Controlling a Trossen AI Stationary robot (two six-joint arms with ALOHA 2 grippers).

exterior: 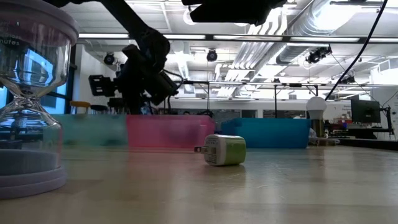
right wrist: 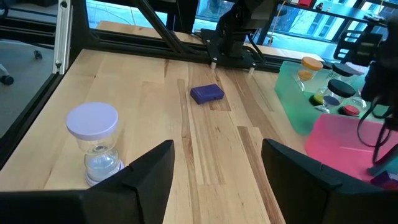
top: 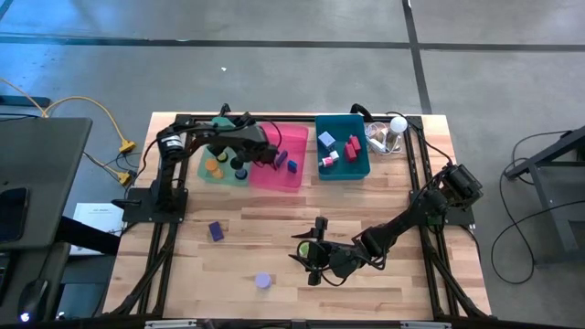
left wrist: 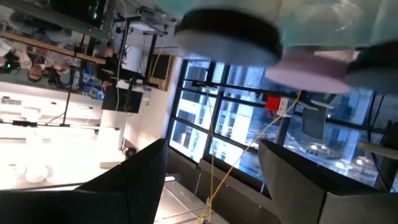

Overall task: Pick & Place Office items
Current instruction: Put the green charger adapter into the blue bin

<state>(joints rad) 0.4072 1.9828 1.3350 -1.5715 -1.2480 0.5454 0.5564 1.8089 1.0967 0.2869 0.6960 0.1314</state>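
My left gripper [top: 271,153] hangs open over the back of the green bin, nothing between its fingers [left wrist: 143,180]. The pink bin holds a blue block [top: 292,166]. The green bin [top: 212,174] beside it holds hourglasses with orange, black and other caps [top: 212,166]. Red, pink and lavender blocks [top: 340,149] lie in the teal bin [top: 358,169]. My right gripper [right wrist: 217,180] stands open above the near middle of the table. Below it a green-and-white charger [exterior: 224,150] rests on its side, untouched. A purple block [right wrist: 207,93] lies flat on the table.
A lavender-capped hourglass [right wrist: 93,140] stands upright near the table's front edge. A white ball-topped clear gadget [top: 391,132] sits at the far right beside the teal bin. Bare wood lies between the bins and the front edge.
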